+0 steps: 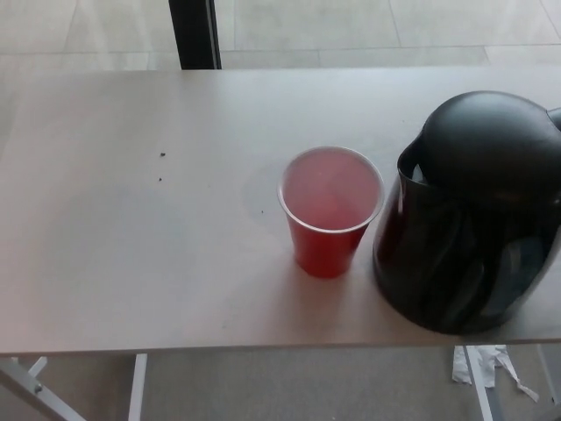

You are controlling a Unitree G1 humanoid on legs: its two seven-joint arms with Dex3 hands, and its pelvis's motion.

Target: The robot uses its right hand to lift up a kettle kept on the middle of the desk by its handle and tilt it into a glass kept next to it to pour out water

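A black kettle [473, 219] stands at the right of the pale desk [131, 228], near the front edge, its right side cut off by the picture edge. Its spout points left toward a red plastic cup [329, 210], which stands upright just beside it with a narrow gap between them. The cup's inside looks pale pink; I cannot tell whether it holds water. The kettle's handle is mostly out of the picture on the right. Neither of my hands shows.
A black post [195, 33] rises behind the desk's far edge. On the floor under the front right lies a crumpled white paper scrap [482, 364]. White desk legs [136, 386] show at the lower left. Two small dark specks [161, 155] mark the desk's left half.
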